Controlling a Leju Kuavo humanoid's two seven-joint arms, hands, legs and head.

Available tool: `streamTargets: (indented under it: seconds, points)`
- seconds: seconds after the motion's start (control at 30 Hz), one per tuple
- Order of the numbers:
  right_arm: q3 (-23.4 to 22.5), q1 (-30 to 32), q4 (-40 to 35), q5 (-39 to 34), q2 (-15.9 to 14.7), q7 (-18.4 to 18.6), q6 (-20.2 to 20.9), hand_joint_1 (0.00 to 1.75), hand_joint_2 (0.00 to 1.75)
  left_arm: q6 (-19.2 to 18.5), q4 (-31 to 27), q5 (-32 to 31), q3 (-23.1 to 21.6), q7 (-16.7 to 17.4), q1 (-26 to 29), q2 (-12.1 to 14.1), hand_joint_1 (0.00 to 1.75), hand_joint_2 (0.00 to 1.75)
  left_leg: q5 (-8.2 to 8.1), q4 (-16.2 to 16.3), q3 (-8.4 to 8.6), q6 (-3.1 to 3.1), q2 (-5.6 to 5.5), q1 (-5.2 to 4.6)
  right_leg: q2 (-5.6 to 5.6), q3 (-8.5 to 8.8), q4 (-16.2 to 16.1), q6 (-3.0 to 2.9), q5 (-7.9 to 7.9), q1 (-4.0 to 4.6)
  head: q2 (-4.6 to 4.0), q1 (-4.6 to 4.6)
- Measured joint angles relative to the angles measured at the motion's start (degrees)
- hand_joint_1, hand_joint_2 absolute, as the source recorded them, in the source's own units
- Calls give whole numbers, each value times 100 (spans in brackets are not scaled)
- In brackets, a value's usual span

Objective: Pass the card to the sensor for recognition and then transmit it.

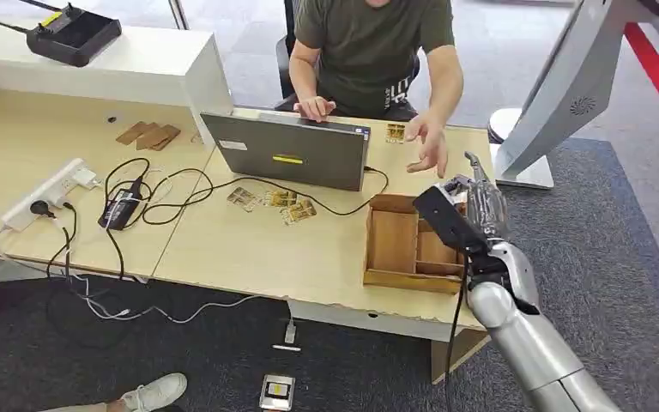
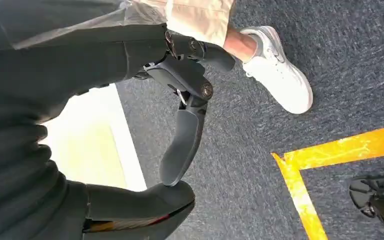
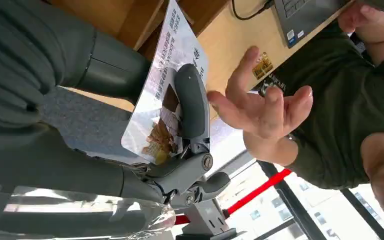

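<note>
Right hand [image 3: 180, 150], printed card [image 3: 167, 95] pinched

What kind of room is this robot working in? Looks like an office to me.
Probably an office or reception desk: a person sits at a laptop on a wooden desk, with a power strip and grey carpet underfoot.

One laptop [image 1: 290, 150] at table centre. One wooden compartment tray [image 1: 394, 243] at 4 o'clock of it. One white power strip [image 1: 45, 194] at 9 o'clock. One black router [image 1: 75, 33] at 11 o'clock. Three brown wooden pieces [image 1: 148, 136]. Three loose cards [image 1: 275, 204] at 6 o'clock; one more card [image 1: 395, 132] at 2 o'clock. Two people [image 1: 369, 51].
</note>
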Motion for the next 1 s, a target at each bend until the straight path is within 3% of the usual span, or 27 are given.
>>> streamTargets:
  seconds: [0.3,0.33,0.37,0.57,0.73,0.83,1.0]
  points:
    - [120,-106,190,-109,44,-46,-103,175,175,-26,0,-4,-4,4,-12,-2,0,175,0,0,0,0,0,0,0,0,0,0,0,0,0,0]
    - [129,-117,214,-133,50,-55,-116,162,175,-30,0,-24,-9,7,-14,-2,0,175,0,0,0,0,0,0,0,0,0,0,0,0,0,0]
    - [140,-125,236,-153,55,-61,-133,3,175,-33,0,-42,-13,18,-20,-2,0,175,0,0,0,0,0,0,0,-1,0,0,0,0,0,0]
    - [146,-122,350,-367,48,-94,-295,0,175,-35,0,-105,-76,39,-64,-2,0,175,0,0,1,0,1,0,0,-2,-1,0,0,0,0,0]
    - [144,68,350,-457,-11,-179,-680,0,175,-33,0,-136,-107,31,-75,0,0,175,0,1,1,0,1,0,0,-2,-1,0,0,0,0,0]
    - [144,234,339,-97,-65,-105,-920,0,175,-15,0,-116,-131,7,-73,0,0,175,-1,1,0,0,1,0,0,-3,-1,0,0,0,0,0]
    - [146,592,77,1099,-201,186,-1108,0,175,31,0,-20,-133,-68,-16,11,0,175,-1,1,0,0,1,0,0,-3,-3,0,-1,0,0,0]
